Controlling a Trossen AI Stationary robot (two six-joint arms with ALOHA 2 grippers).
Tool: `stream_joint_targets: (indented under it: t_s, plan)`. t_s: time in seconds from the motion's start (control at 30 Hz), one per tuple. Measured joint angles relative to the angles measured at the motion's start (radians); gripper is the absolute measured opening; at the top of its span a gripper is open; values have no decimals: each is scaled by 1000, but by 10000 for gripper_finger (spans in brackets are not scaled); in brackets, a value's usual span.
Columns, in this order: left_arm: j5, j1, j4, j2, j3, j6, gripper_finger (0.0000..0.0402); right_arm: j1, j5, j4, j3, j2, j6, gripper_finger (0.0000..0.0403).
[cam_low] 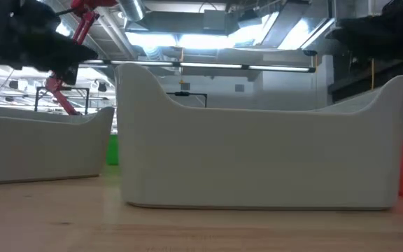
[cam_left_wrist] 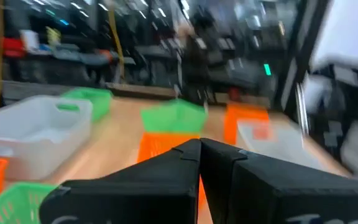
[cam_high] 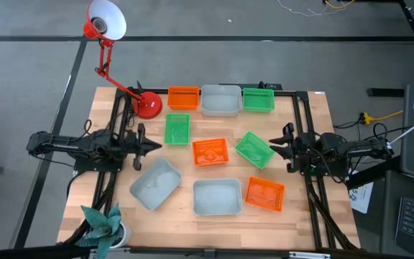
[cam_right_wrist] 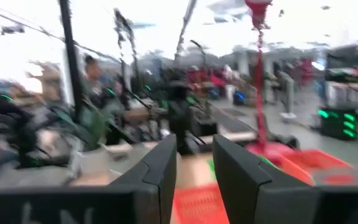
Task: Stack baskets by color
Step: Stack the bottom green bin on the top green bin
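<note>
Three orange, three green and three pale grey baskets stand singly on the wooden table, each resting on its bottom. Along the far edge are an orange basket (cam_high: 183, 98), a grey basket (cam_high: 221, 100) and a green basket (cam_high: 258, 99). In the middle are a green basket (cam_high: 177, 129), an orange basket (cam_high: 210, 152) and a tilted green basket (cam_high: 254, 149). Near the front are two grey baskets (cam_high: 155, 183) (cam_high: 217, 196) and an orange basket (cam_high: 264, 193). My left gripper (cam_high: 153, 146) (cam_left_wrist: 199, 149) hovers shut at the table's left. My right gripper (cam_high: 273, 146) (cam_right_wrist: 194, 165) hovers open at the right, with nothing between its fingers.
A red desk lamp's round base (cam_high: 148, 105) stands at the far left corner, its head (cam_high: 106, 20) beyond the table. A teal paper plant (cam_high: 103, 224) sits at the near left corner. Dark rails run along both table sides under the arms.
</note>
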Motion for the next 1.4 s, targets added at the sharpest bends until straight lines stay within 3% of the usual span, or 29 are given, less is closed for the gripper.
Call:
stream_joint_targets:
  t_s: [0.17, 0.3, 0.57, 0.83, 1.27, 1.4]
  plan:
    - [-25, 0, 24, 0, 0, -205, 0, -1, -25, 98, 0, 0, 208, 105]
    - [-35, 0, -24, 19, 0, -252, 0, 0, -87, 97, 0, 0, 247, 105]
    - [-50, 0, -17, 35, 0, -154, 0, 0, -88, 118, 0, 18, 145, 105]
    - [-86, 0, 16, 34, 2, -11, 0, 0, -93, 159, 0, 62, 144, 105]
    - [-86, 0, 15, 34, 2, -16, 0, -1, 194, 198, 2, 186, 147, 105]
    - [-86, 0, 15, 34, 2, -15, 0, -7, 305, -22, 100, 240, 170, 105]
